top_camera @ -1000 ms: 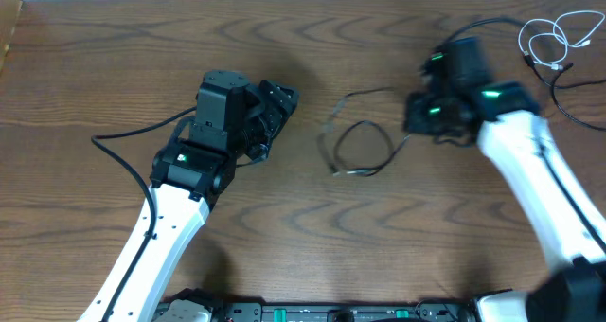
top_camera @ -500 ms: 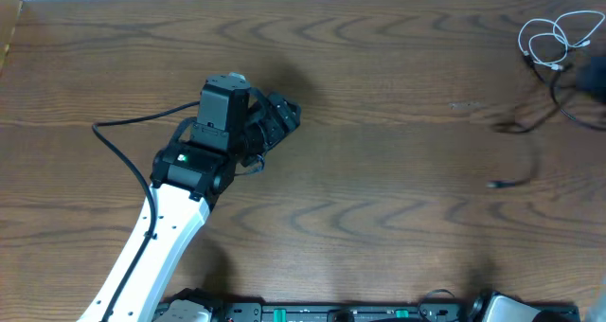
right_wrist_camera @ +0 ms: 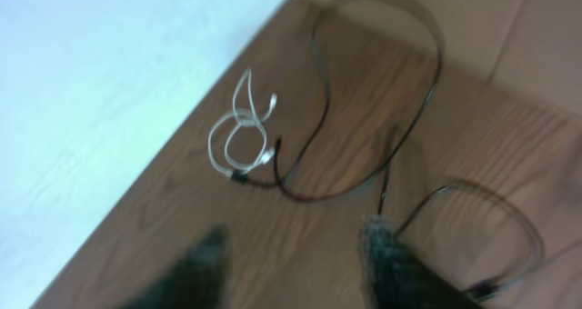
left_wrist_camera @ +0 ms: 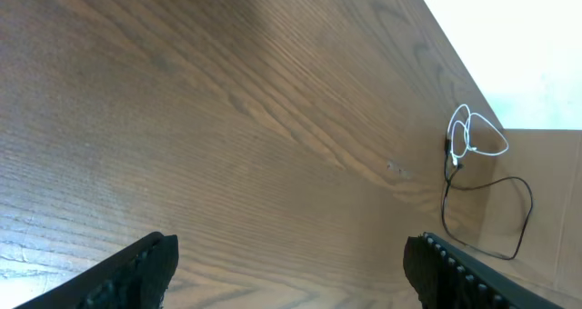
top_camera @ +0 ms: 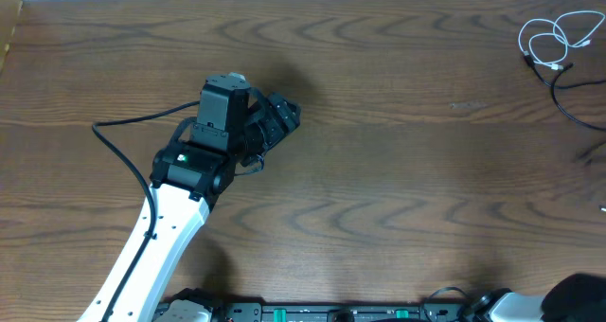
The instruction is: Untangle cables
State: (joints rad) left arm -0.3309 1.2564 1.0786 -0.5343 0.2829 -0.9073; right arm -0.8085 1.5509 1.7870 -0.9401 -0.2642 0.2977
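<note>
The white cable [top_camera: 552, 38] lies coiled in small loops at the table's far right corner. The black cable [top_camera: 571, 102] trails from beside it toward the right edge. In the blurred right wrist view, the white cable [right_wrist_camera: 241, 132] and the black cable [right_wrist_camera: 364, 100] lie just ahead, apart except where their ends meet. My right gripper [right_wrist_camera: 296, 254] stands open, with a black strand running up to its right finger [right_wrist_camera: 400, 264]. It is out of the overhead view. My left gripper [top_camera: 276, 118] is open over bare wood at centre left, far from both cables [left_wrist_camera: 473, 138].
The table's far edge meets a white wall. A cardboard-coloured surface [right_wrist_camera: 455, 27] borders the right side beyond the black cable. My left arm's thick black lead [top_camera: 123, 137] loops over the table on the left. My right arm's base [top_camera: 578, 298] shows at the bottom right.
My right arm has swept right and out of the overhead view, dragging the black cable from mid-table to the right edge, and its jaws have opened. The left arm has barely moved.
</note>
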